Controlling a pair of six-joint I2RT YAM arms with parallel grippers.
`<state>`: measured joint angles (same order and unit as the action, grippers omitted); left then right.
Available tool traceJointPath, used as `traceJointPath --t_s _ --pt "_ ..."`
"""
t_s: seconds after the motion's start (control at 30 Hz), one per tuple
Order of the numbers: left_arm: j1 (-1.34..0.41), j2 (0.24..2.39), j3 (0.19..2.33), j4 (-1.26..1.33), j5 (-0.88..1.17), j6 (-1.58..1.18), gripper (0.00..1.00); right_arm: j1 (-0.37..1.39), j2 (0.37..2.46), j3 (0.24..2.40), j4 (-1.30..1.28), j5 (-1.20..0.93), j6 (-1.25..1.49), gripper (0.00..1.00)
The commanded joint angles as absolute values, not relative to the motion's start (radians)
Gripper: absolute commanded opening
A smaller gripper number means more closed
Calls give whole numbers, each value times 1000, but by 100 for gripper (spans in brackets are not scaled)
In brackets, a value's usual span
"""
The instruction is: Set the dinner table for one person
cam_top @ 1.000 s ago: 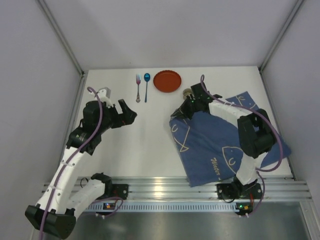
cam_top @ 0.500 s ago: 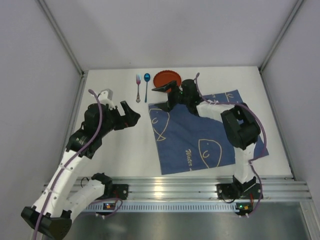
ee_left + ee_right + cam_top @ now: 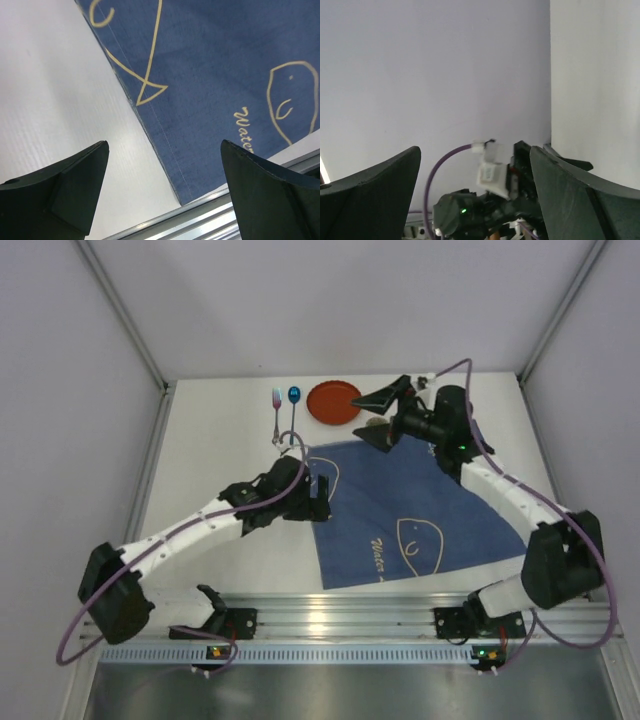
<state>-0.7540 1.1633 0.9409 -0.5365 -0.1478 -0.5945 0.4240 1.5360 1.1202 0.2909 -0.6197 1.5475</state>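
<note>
From above, the left tool (image 3: 312, 496) has its dark fingers spread and grips nothing, poised at the left edge of a dark blue cloth (image 3: 420, 510). Its white-shelled arm lies low and stretched out, running from the near left corner diagonally toward the middle. The right tool (image 3: 378, 418) is also spread wide and empty, raised and pointing left, just right of a round, glossy orange-red plate (image 3: 333, 402). Its arm bends sharply at the elbow near the right edge and reaches toward the far side. The worktop (image 3: 230, 450), matte, white and rectangular, fills the floor of the enclosure between the pale walls and carries everything. The cloth lies flat on its right half, soft-looking, with thin pale fish outlines. Left of the plate, a slim pink-handled fork (image 3: 277, 410) and a blue-bowled spoon (image 3: 293, 405) lie side by side at the far edge.

In the left wrist view, the left tool (image 3: 164, 150) frames the cloth's (image 3: 215, 65) stitched hem and the bare, faintly ribbed worktop (image 3: 55, 90) beside it. A ribbed aluminium rail (image 3: 210, 220) runs along the near edge.

In the right wrist view, the right tool (image 3: 474, 150) is parted around nothing, aimed at smooth grey wall panels (image 3: 420, 65). Below, a purple cable (image 3: 437, 175) loops into a dark arm joint.
</note>
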Motion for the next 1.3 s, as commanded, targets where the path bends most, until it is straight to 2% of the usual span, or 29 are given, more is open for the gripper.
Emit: traceJointPath --t_s 0.0,0.1,0.2,0.47,0.53,0.57,0.77,0.83,0.87,0.9,1.13,1.27 --pt "-793 1323 960 -499 -175 -658 99 297 1328 1036 57 -656 1329 91" --pt "-796 1419 904 -396 -102 -689 99 200 1194 910 -49 -690 1292 91" --pt "-801 1494 906 -356 -86 -690 99 178 1096 804 -64 -703 1304 90" --pt "-856 1734 1081 -423 -118 -666 98 161 1028 793 -181 -715 1247 90" --pt "-876 1765 1101 -428 -115 -670 86 160 1020 795 -205 -715 1232 90" --pt "-880 1788 1101 -425 -104 -673 74 160 1019 792 -210 -715 1229 90" --pt "-881 1833 1104 -451 -124 -692 50 161 1014 778 -239 -716 1209 90" --pt "-881 1841 1106 -463 -130 -696 25 164 1017 778 -242 -716 1206 89" --pt "-881 1839 1108 -486 -138 -699 6 167 1026 781 -241 -716 1203 89" --pt "-879 1835 1109 -501 -164 -703 0 170 1029 782 -242 -715 1203 89" --pt "-819 1720 1033 -595 -251 -621 0 187 1072 814 -244 -701 1177 89" --pt "-697 1586 928 -598 -227 -609 0 187 1097 836 -250 -680 1151 89"
